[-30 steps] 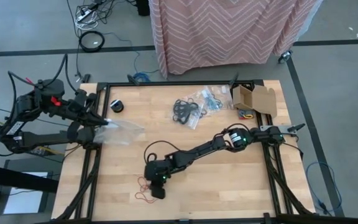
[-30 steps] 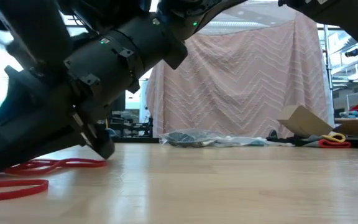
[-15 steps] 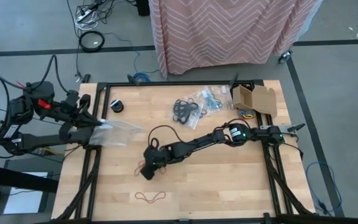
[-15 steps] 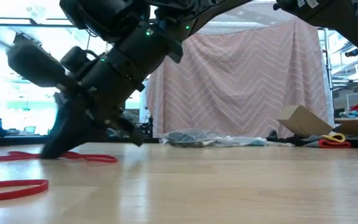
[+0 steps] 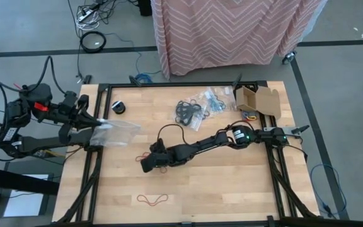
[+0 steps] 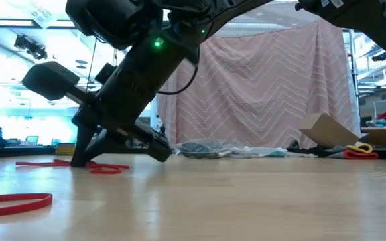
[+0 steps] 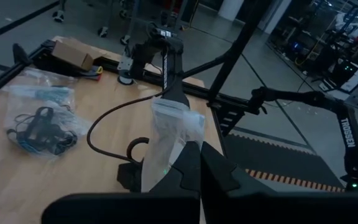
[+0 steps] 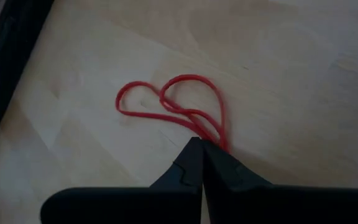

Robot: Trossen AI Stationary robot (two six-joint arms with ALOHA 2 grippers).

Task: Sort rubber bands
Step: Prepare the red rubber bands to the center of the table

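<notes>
Red band (image 8: 173, 106), thin, doubled into two loops, flat on the table (image 5: 232, 183). Right gripper (image 8: 201, 149) pinches its end; left gripper (image 7: 194, 158) clamps a clear bag (image 7: 169, 140) at the table's left edge.

My two arms are dark, nearly black, built of chunky jointed segments. The right arm (image 5: 200, 148) carries a small green light near its elbow and another by the wrist, with a thin black cable looping along it. The left arm (image 5: 40, 116) shows a red tag and black cables. Each hand ends in two dark tapered fingers (image 8: 194, 165).
</notes>
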